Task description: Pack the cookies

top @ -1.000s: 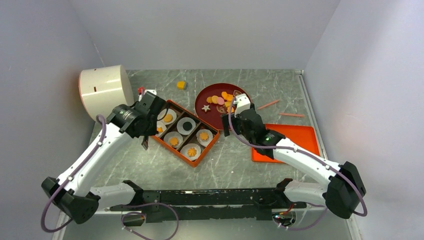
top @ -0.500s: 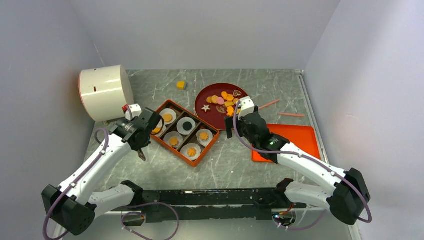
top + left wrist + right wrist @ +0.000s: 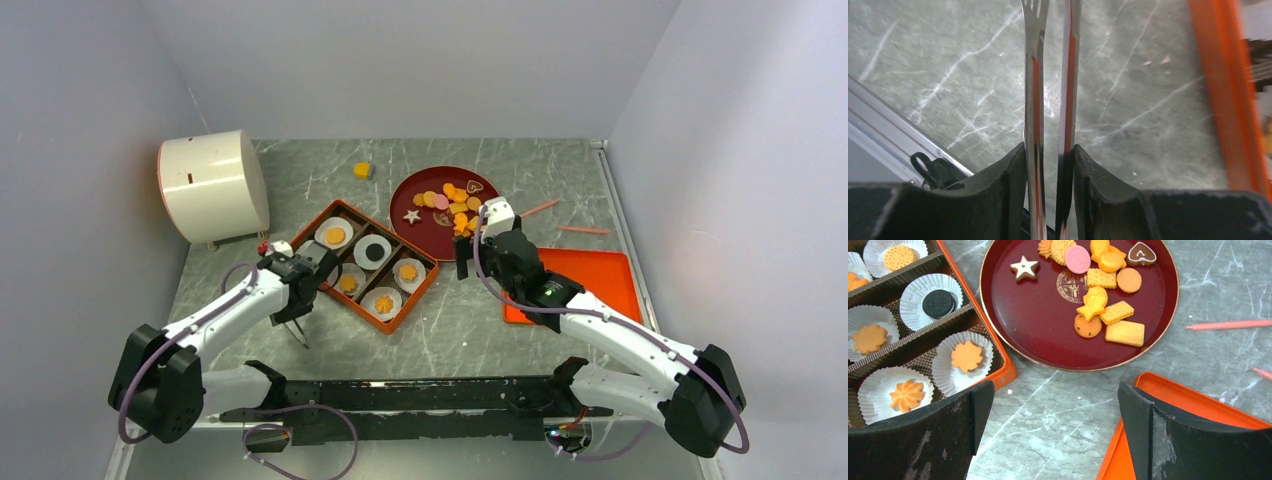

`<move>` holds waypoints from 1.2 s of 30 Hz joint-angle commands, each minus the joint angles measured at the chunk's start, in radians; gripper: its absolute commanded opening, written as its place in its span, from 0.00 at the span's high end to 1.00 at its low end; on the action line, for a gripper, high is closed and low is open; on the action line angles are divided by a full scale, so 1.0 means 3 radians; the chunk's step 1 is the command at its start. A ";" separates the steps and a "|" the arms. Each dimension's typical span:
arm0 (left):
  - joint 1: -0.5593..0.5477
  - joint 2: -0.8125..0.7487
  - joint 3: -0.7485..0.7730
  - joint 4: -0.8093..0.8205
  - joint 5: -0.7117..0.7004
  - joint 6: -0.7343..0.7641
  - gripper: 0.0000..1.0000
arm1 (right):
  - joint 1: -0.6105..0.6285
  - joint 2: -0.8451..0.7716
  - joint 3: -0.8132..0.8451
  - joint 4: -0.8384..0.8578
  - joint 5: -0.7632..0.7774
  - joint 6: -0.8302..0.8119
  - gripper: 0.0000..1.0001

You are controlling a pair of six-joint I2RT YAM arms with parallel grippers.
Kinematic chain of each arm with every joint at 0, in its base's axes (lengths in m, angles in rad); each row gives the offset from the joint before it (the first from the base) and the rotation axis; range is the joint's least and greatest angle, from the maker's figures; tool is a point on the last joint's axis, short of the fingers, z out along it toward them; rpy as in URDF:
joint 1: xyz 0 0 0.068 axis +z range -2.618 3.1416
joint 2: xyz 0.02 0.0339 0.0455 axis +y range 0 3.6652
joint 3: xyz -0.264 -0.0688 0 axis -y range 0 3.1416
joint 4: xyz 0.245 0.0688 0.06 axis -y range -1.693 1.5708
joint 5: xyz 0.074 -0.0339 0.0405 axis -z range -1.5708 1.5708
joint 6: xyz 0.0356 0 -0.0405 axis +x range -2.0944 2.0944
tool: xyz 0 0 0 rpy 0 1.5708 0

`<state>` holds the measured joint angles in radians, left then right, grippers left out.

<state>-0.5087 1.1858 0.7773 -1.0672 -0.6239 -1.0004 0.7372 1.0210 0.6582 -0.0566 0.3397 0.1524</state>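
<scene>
Our left gripper [image 3: 1049, 150] pinches metal tongs [image 3: 1035, 75], its jaws nearly closed on them, with the tips over bare table [image 3: 938, 65] beside the box [image 3: 1220, 85]. Our right gripper [image 3: 1055, 390] hangs wide open and empty above the table, between the box, plate [image 3: 1023, 315] and tray [image 3: 1198, 405]. Most cookies [image 3: 1096, 301] lie on the plate. Others sit in the box's paper cups [image 3: 943, 372], and a small yellow block lies alone on the table behind the box.
</scene>
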 commanded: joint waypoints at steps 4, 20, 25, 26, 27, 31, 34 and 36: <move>0.0013 0.0135 -0.0453 0.0667 0.0079 -0.0397 0.42 | -0.0007 -0.0067 -0.0008 0.0131 0.0078 0.0054 0.00; 0.0021 0.0057 -0.0147 0.0419 -0.0097 -0.0496 0.04 | -0.0022 0.0203 0.0299 -0.0421 0.0379 0.0258 0.00; 0.0019 -0.0343 0.0013 0.0353 -0.0106 -0.0206 0.04 | -0.0164 0.0389 0.0418 -0.0681 0.0498 0.0519 0.00; 0.0019 -0.0466 0.0063 0.0404 -0.0108 -0.0068 0.04 | -0.0210 0.0459 0.0449 -0.0749 0.0485 0.0579 0.00; 0.0021 -0.0555 0.0105 0.0481 -0.0104 0.0086 0.04 | -0.0258 0.0537 0.0488 -0.0837 0.0454 0.0629 0.00; 0.0019 -0.0885 0.0261 0.0864 -0.0095 0.0753 0.04 | -0.0450 0.0820 0.0684 -0.1206 0.0369 0.0750 0.00; 0.0021 -0.1100 0.0279 0.1201 -0.0048 0.1200 0.03 | -0.0616 0.1012 0.0770 -0.1383 0.0236 0.0802 0.02; 0.0019 -0.1237 0.0227 0.1493 0.0025 0.1475 0.04 | -0.0696 0.1124 0.0778 -0.1458 0.0144 0.0845 0.05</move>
<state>-0.5072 0.8768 0.8352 -0.7975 -0.6262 -0.7811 0.5705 1.3140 0.8455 -0.3992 0.4267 0.3542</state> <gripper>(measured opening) 0.963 0.974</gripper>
